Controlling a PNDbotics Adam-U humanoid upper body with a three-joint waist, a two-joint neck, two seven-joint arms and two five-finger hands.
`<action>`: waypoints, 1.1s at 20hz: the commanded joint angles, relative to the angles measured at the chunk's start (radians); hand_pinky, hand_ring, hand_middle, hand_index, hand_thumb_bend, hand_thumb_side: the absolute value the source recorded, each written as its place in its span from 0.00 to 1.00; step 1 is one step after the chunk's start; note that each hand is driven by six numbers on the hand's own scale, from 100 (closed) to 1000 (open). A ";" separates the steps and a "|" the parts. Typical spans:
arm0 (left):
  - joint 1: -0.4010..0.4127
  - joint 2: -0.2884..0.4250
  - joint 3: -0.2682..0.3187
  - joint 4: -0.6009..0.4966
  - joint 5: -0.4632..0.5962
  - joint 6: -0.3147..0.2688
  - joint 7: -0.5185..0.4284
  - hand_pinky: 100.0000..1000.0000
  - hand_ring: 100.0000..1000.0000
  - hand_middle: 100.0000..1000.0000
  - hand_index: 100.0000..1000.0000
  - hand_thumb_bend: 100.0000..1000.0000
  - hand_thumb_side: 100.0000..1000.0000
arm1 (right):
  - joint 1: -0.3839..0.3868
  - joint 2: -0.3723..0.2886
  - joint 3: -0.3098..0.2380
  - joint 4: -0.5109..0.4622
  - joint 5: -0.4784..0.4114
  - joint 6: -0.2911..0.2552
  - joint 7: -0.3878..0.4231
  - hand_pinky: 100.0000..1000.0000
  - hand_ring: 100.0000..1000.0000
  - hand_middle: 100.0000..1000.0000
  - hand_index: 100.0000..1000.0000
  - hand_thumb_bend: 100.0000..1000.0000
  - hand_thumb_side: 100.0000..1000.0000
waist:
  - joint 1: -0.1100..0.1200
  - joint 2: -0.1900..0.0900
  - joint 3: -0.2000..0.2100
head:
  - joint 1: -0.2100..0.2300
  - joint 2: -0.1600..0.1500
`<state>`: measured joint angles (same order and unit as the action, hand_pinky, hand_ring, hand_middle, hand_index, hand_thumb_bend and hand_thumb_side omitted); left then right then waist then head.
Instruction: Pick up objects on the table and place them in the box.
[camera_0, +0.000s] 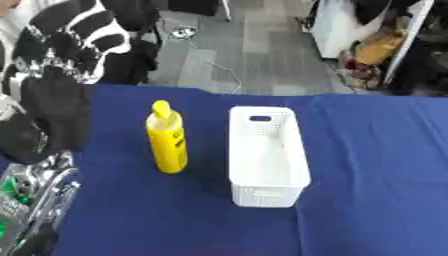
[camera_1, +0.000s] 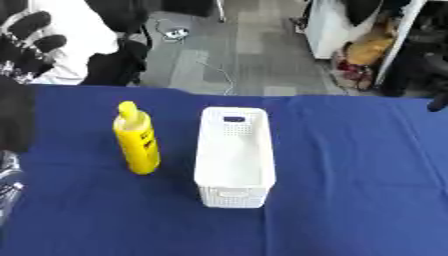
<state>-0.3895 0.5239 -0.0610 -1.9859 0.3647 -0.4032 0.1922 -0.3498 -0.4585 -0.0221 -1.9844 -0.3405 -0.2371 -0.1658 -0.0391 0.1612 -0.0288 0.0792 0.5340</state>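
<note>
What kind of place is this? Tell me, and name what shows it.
Probably a lab or office workroom, not a home: grey carpet tiles with a loose cable across them, a table under a blue cloth holding only a yellow bottle and a white basket, and stored clutter behind.

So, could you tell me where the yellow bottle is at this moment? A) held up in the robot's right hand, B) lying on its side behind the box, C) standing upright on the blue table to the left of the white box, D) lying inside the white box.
C: the yellow bottle stands upright on the blue table, just left of the white box, which holds nothing.
</note>
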 joint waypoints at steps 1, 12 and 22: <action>-0.012 0.012 0.011 -0.014 -0.005 0.003 0.001 0.76 0.78 0.81 0.81 0.23 1.00 | -0.008 -0.026 -0.011 -0.016 0.001 0.000 0.004 0.37 0.50 0.51 0.87 0.00 0.89 | 0.003 -0.016 -0.005 | 0.002 0.003; -0.002 0.158 0.034 -0.014 -0.092 0.117 -0.035 0.70 0.73 0.80 0.83 0.30 0.99 | -0.019 -0.015 -0.014 -0.016 0.003 -0.003 -0.003 0.37 0.50 0.51 0.86 0.00 0.90 | 0.028 -0.032 -0.041 | 0.002 0.019; -0.028 0.388 0.037 -0.014 -0.453 0.267 -0.120 0.73 0.65 0.68 0.86 0.42 0.95 | -0.009 -0.023 -0.010 -0.016 0.004 0.001 -0.002 0.37 0.50 0.51 0.86 0.00 0.90 | 0.044 -0.049 -0.042 | 0.002 0.038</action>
<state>-0.3990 0.8597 -0.0371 -1.9862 -0.0405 -0.1514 0.0805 -0.3503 -0.4581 -0.0274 -1.9844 -0.3399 -0.2370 -0.1665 0.0029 0.1291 -0.0708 0.0790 0.5695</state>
